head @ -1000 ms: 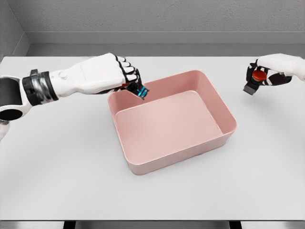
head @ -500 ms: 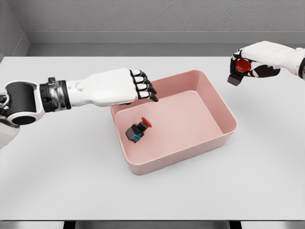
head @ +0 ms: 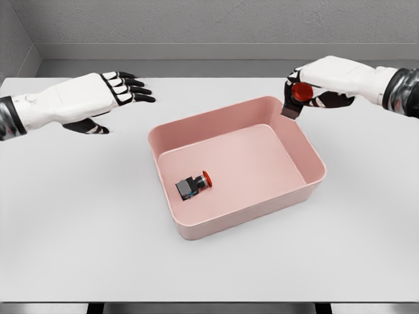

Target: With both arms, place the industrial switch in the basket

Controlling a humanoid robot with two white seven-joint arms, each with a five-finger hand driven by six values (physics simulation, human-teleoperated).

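Note:
A pink basket (head: 314,156) stands in the middle of the white table. One industrial switch (head: 193,186), dark with a red button, lies on its side on the basket floor near the left wall. My left hand (head: 121,91) is open, fingers spread, above the table to the left of the basket and apart from it. My right hand (head: 308,91) is shut on a second industrial switch (head: 296,98) with a red button, held just over the basket's far right corner.
The white table (head: 78,216) ends short of a grey wall at the back. Its front edge runs along the bottom of the view.
The left hand let go of its switch, which dropped into the basket, then drew back to the left. The right hand carried its switch leftward to the basket's far right corner.

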